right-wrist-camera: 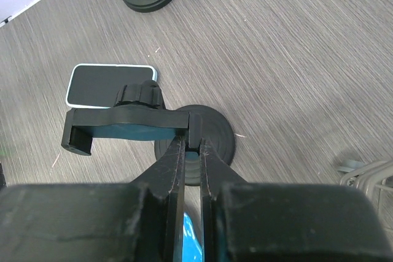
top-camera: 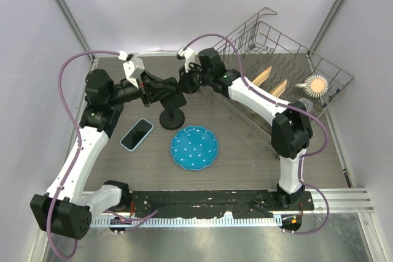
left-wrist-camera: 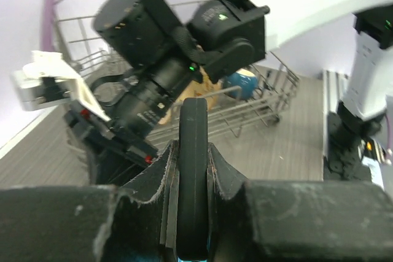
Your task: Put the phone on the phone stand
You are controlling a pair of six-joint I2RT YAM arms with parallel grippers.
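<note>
My right gripper [right-wrist-camera: 192, 145] is clenched on the phone stand [right-wrist-camera: 123, 121] cradle, and my left gripper [left-wrist-camera: 193, 151] is clamped on it too. The phone [right-wrist-camera: 104, 84] lies on the worktop [right-wrist-camera: 295, 59]. Pulling unevenly could tip the stand.

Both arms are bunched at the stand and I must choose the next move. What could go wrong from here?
1. The left fingers and right fingers are both shut on the phone stand, with the wrists crowded together. Backing either off could knock the other or tip the stand.
2. The phone lies flat on the table near the blue plate. A flat phone is hard to pinch and may slide into the plate.
</note>
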